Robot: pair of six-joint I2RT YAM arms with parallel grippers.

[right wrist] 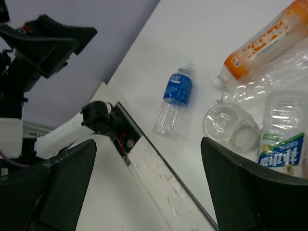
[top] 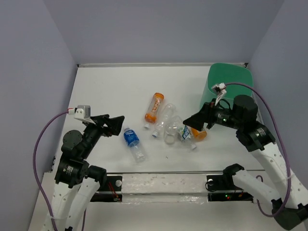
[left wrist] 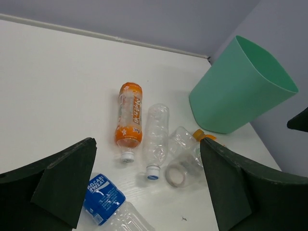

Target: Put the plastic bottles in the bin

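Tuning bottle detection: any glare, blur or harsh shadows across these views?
Top external: soft even light, faint shadows, clear bottles low-contrast on the white table. Left wrist: sharp, no glare, bin well exposed. Right wrist: tilted horizon, blue-label bottle slightly blurred, right end effector fingers dark and featureless.

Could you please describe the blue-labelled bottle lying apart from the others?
The blue-labelled bottle is small, clear plastic, with a white cap and a blue wrap with white lettering around its upper half. It lies on its side on the white table, cap pointing away from the arms, near the left gripper, touching nothing else.
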